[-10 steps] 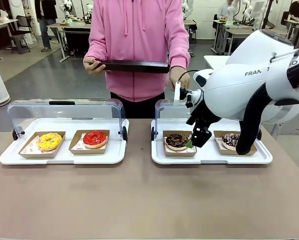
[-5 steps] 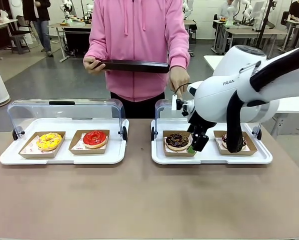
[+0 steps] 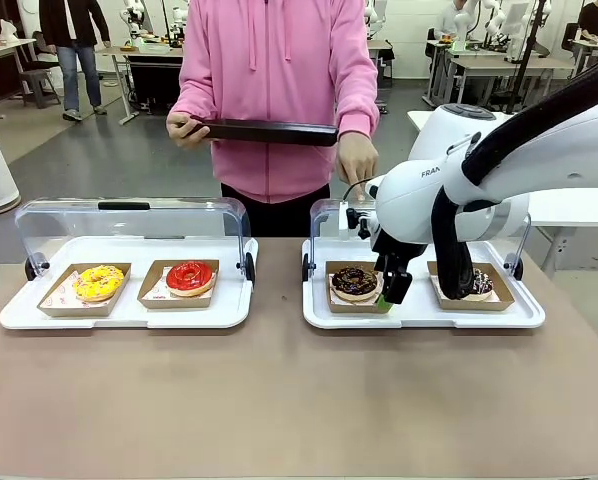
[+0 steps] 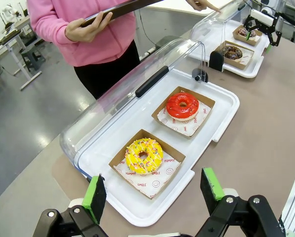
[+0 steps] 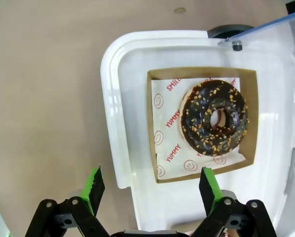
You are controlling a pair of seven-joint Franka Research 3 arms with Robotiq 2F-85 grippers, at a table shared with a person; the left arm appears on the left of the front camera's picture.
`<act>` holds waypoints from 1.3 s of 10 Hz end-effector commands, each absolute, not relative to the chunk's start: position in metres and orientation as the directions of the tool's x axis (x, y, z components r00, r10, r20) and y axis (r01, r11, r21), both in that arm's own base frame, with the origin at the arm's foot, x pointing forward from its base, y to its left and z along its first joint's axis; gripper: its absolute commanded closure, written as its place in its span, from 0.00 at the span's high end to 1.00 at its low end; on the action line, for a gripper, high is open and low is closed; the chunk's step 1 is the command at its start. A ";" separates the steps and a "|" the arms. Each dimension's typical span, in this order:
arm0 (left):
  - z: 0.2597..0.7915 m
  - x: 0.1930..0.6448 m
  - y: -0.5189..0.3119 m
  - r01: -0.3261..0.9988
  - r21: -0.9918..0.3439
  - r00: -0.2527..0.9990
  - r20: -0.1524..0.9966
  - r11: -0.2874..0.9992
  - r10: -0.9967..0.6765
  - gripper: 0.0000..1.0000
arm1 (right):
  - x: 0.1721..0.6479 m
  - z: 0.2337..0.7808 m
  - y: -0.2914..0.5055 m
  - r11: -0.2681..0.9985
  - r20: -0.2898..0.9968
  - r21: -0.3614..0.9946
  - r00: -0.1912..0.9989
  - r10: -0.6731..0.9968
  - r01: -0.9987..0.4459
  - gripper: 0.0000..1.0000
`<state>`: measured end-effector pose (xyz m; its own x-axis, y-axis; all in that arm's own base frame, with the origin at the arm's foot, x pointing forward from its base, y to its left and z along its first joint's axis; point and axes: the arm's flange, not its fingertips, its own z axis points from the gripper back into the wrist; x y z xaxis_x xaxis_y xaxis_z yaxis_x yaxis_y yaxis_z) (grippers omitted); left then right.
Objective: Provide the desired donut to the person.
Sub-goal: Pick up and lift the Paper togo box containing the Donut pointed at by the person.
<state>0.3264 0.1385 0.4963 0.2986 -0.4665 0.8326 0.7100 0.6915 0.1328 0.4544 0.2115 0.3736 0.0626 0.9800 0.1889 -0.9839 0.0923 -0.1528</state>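
On the brown counter (image 3: 279,400), the robot's left tool (image 4: 152,186) hovers with its jaws apart and empty off to the near left of the left tray (image 3: 129,322), where a yellow donut (image 3: 99,282) and a red donut (image 3: 189,276) sit untouched in card boxes. To the right, the right tool (image 3: 391,292) has dropped over the past second from above the gap between the two boxes of the right tray (image 3: 419,318). It is now just beside the near right corner of the card box (image 5: 155,128) holding the nut-sprinkled chocolate donut (image 5: 215,117). Its green-padded fingers (image 5: 94,183) stand wide apart, gripping nothing, over the tray's rim. The descent suggests this donut is the one wanted, with the grasp yet to come. A second dark donut (image 3: 476,283) lies half hidden behind the arm. Both clear lids (image 3: 129,215) are raised. Beyond the counter, the person (image 3: 279,90) in a pink hoodie holds a black tray (image 3: 269,131) in one hand, seemingly ready to receive, while the other hand (image 3: 358,158) hangs just above the right lid
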 end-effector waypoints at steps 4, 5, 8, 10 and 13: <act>0.495 0.326 0.140 0.717 0.133 0.292 0.834 0.685 -0.468 1.00 | 0.480 0.345 0.220 0.089 0.129 -0.108 0.075 0.989 -0.990 1.00; 0.495 0.326 0.140 0.717 0.133 0.292 0.834 0.685 -0.468 1.00 | 0.483 0.340 0.221 0.107 0.117 -0.105 0.095 0.989 -0.989 1.00; 0.495 0.326 0.140 0.717 0.133 0.292 0.834 0.685 -0.468 1.00 | 0.491 0.338 0.217 0.119 0.093 -0.123 0.108 0.990 -0.985 0.93; 0.495 0.326 0.140 0.717 0.133 0.292 0.834 0.685 -0.468 1.00 | 0.494 0.338 0.216 0.120 0.076 -0.072 0.115 0.990 -0.990 0.37; 0.495 0.326 0.140 0.717 0.133 0.292 0.834 0.685 -0.468 1.00 | 0.507 0.328 0.216 0.103 0.081 -0.031 0.100 0.992 -0.994 0.00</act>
